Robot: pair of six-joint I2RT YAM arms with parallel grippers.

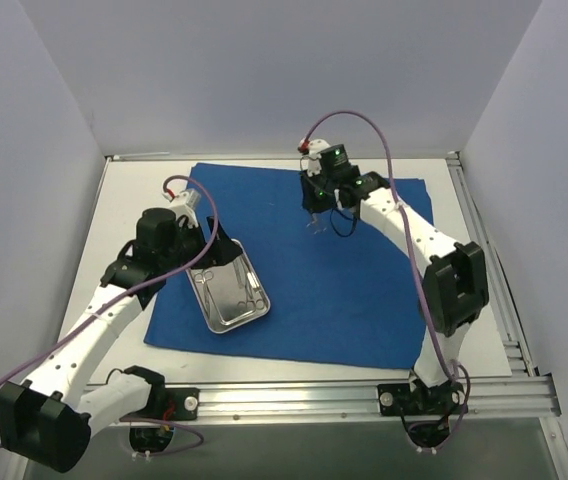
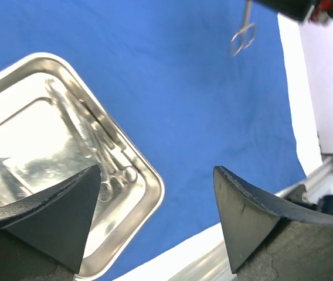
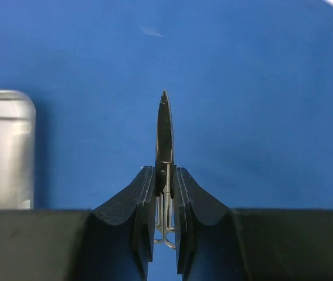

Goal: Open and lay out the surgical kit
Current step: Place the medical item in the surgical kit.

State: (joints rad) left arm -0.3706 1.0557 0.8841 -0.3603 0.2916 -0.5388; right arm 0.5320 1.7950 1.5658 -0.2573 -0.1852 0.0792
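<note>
- Lying flat on the desk, the blue cloth carries the steel tray near its left front edge.
- Left wrist view: left claw released, gaping above tray's corner; instruments inside.
- Right wrist view: right claw clenched on scissors over bare cloth.

White tabletop, plain pale walls, metal frame rail, seemingly even light

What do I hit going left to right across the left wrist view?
steel tray → scissors → white table. The blue cloth spans under most of the view, so it is left out.
</note>
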